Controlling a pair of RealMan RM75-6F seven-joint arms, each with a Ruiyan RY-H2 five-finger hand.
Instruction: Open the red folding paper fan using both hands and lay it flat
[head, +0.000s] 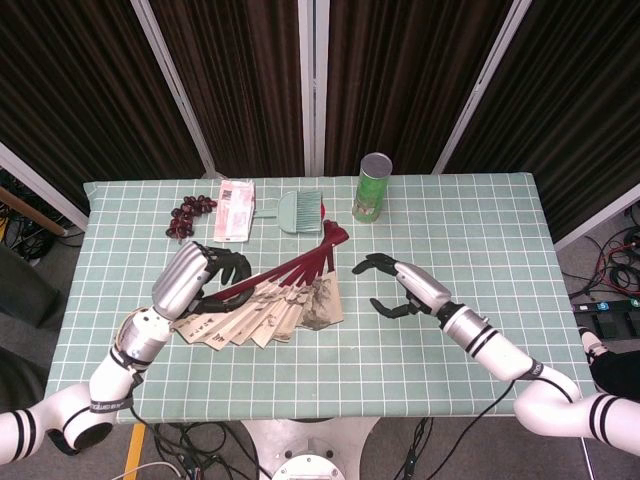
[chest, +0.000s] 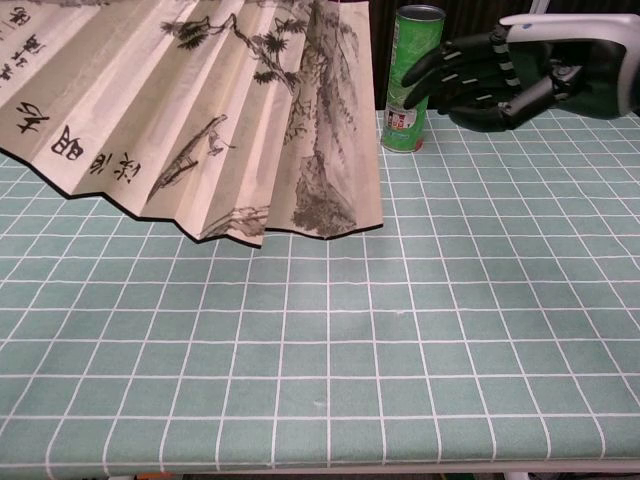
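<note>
The paper fan (head: 270, 305) has dark red ribs and a cream leaf with ink painting. It is partly spread and lifted off the table; in the chest view the fan (chest: 200, 110) fills the upper left. My left hand (head: 195, 278) grips the red outer rib at its left end. My right hand (head: 395, 285) hovers open just right of the fan's free edge, fingers curved toward it, not touching. The chest view shows the right hand (chest: 505, 70) at the upper right, empty.
A green can (head: 372, 188) stands at the back of the checked tablecloth (head: 470, 240), near the right hand in the chest view. A small green brush (head: 298, 211), a pink packet (head: 235, 209) and dark red grapes (head: 188, 217) lie behind the fan.
</note>
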